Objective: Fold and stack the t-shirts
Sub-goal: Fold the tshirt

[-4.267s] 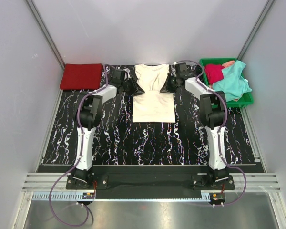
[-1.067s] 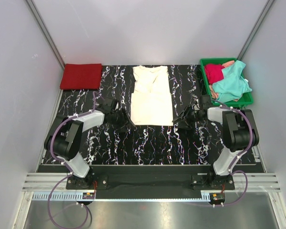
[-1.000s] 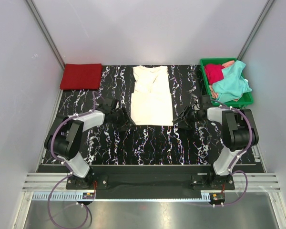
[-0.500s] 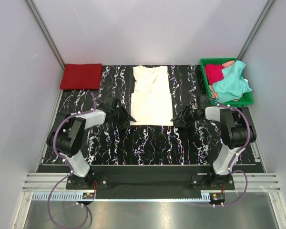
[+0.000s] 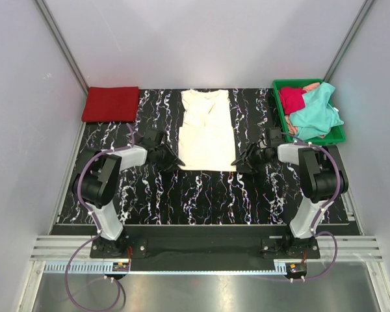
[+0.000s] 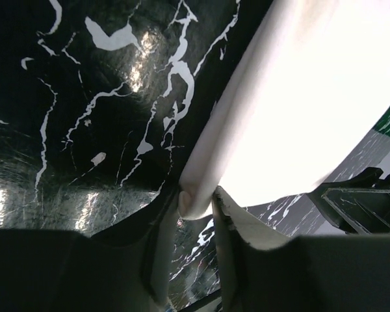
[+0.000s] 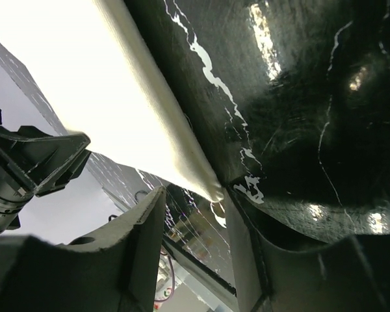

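Left gripper (image 6: 190, 214): near-left corner of the cream-white t-shirt (image 5: 207, 135) is pinched between its fingers. Right gripper (image 7: 194, 214): near-right corner is bracketed, grip not discernible. Shirt is laid mid-table; red t-shirt (image 5: 111, 104) far left; teal t-shirt (image 5: 316, 114) in the green tray (image 5: 338, 134) far right.

A robot test cell in a lab: plain white panels (image 5: 201, 39) on aluminium posts wall in a black marble-patterned tabletop (image 5: 201, 195) filling the frame's middle. Along the bottom edge, two arms are bolted to a metal rail (image 5: 201, 250) with exposed cables.
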You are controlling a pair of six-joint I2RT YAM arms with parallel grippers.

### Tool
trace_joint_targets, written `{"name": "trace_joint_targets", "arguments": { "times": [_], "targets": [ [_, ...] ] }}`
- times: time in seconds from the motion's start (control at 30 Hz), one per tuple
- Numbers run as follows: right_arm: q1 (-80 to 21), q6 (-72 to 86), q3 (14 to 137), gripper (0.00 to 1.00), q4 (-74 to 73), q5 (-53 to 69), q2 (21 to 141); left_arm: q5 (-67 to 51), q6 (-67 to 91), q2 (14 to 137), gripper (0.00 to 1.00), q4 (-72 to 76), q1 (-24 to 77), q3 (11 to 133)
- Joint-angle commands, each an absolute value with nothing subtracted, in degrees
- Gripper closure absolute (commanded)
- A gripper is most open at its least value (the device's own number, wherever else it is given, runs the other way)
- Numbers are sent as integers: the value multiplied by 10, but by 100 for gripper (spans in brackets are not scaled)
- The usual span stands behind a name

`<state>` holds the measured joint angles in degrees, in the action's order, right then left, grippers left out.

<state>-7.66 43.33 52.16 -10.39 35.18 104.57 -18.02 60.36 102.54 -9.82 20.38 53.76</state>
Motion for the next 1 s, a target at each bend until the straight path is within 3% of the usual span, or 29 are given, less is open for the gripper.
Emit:
{"name": "trace_joint_targets", "arguments": {
  "times": [0.0,0.13,0.27,0.33,0.53,0.97],
  "targets": [
    [-83,408,525,51,-134,302,1074,-105,574,1063,69,-143,206,533],
    [-83,403,535,57,-121,310,1088,-105,562,1070,85,-144,207,538],
    [-83,377,533,90,-107,305,1095,-113,541,1074,100,-146,207,541],
    [-83,367,532,100,-108,301,1096,-111,527,1071,100,-157,211,542],
    [-111,350,498,100,-167,286,1031,-76,463,1023,100,-206,264,525],
    [-209,431,280,100,-315,240,636,23,619,701,100,-279,518,302]
  ]
}}
